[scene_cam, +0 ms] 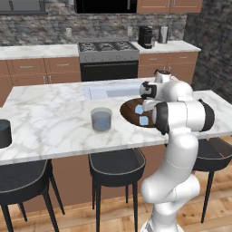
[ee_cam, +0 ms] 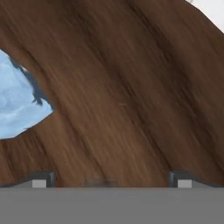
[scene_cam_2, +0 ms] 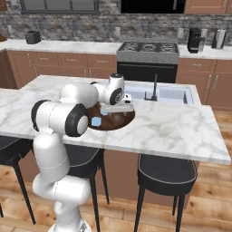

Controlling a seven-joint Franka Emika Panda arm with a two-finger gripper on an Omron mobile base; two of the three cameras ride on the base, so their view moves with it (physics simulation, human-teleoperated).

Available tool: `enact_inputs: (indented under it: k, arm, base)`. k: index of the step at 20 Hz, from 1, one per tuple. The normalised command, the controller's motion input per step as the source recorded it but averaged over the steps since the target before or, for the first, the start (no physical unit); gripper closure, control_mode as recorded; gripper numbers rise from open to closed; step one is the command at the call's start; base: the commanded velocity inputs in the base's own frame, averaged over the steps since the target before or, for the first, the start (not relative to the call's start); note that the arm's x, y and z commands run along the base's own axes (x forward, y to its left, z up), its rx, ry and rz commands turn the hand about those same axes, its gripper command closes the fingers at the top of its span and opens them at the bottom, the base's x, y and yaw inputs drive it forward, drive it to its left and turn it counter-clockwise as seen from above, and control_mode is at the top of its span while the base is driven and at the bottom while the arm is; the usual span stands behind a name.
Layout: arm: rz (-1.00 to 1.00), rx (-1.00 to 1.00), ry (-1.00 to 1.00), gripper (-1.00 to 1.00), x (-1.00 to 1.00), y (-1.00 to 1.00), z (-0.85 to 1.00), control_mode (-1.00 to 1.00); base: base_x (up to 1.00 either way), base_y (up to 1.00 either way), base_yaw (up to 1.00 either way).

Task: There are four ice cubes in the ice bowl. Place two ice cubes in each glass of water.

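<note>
The hand [ee_cam: 111,181], jaws wide and holding nothing, hangs low inside the wide dark-brown wooden bowl [ee_cam: 131,87]; a pale blue ice cube [ee_cam: 19,103] lies just beside it.

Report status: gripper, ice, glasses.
Gripper open, low in the bowl, nothing held. One ice cube beside it, off to one side of the fingers. Clear glass and dark glass wait on the counter.

Kitchen setting: white marble island tabletop [scene_cam: 54,131] with inset sink [scene_cam_2: 170,94] and dark faucet [scene_cam_2: 154,88]; black-cushioned bar stools [scene_cam: 116,164] beneath. Rear wall of grey stone brick [scene_cam: 54,25]; brown wooden base cabinets [scene_cam: 38,68]; steel gas range with black oven door [scene_cam: 108,59]; black coffee machine [scene_cam: 146,37]; light wood plank floor [scene_cam: 118,217].
</note>
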Motion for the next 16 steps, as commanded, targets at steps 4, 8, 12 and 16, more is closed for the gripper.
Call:
enact_inputs:
  k: [4,8,12,16]
  arm:
    - [0.00,0.00,0.00,-1.00,0.01,0.00,-0.17,-1.00]
    - [0.00,-0.02,0.00,-1.00,0.00,0.00,-0.28,-1.00]
    - [0.00,-0.01,0.00,-1.00,0.00,0.00,-0.09,-1.00]
    - [0.00,-0.01,0.00,1.00,0.00,0.00,-0.03,-1.00]
  base:
    - [0.00,0.00,0.00]
    - [0.00,0.00,0.00]
    - [0.00,0.00,0.00]
    - [0.00,0.00,0.00]
